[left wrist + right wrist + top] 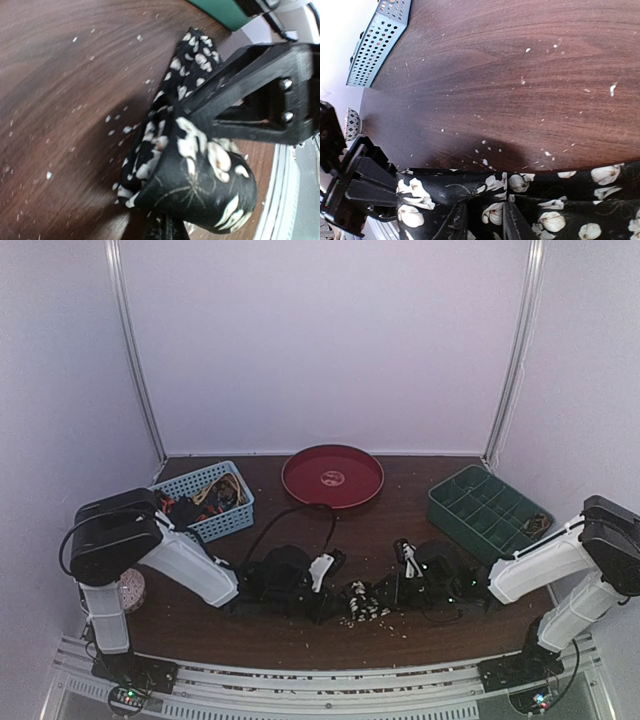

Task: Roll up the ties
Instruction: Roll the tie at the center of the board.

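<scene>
top external: high behind the arms, looking down and far across the table (300,635)
left wrist: close, facing right
right wrist: close, facing left
shared: patterned tie (200,190), near centre

We are looking into lab-style robot test cell, not home. Plain white panels (320,340) are closing in dark wood-grain worktop (300,640) on three sides. Left arm (185,565) and right arm (540,570) are standing on aluminium rail (300,685) at near edge, cables trailing. Blue perforated basket (215,502), red round tray (333,476), green compartment bin (485,510) are sitting along back like sorted test props.
</scene>
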Controlling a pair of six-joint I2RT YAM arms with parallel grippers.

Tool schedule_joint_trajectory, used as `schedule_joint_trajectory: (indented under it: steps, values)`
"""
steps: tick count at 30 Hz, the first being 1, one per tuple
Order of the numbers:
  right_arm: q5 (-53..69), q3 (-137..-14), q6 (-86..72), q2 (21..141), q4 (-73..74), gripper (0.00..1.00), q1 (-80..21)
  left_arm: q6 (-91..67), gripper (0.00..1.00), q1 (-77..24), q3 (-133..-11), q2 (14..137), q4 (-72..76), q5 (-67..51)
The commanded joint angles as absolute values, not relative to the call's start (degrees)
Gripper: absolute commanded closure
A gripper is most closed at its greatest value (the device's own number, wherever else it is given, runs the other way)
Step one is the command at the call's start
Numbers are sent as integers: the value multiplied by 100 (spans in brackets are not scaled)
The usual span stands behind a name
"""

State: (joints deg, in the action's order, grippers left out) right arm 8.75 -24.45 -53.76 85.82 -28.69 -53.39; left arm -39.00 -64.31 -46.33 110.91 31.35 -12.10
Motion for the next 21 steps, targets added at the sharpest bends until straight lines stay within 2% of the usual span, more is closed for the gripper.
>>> schedule_joint_trajectory:
  steps: [1,21]
  values:
    - [513,-2491,-5097,8480,-2374,75,-5373,-3775,100,-6391,-5070,11115,3374,-1310]
    - [-470,-2604,-4549,8146,-1750,77,-5355,-3582,99,-6394,-5693,11322,2722,-1249]
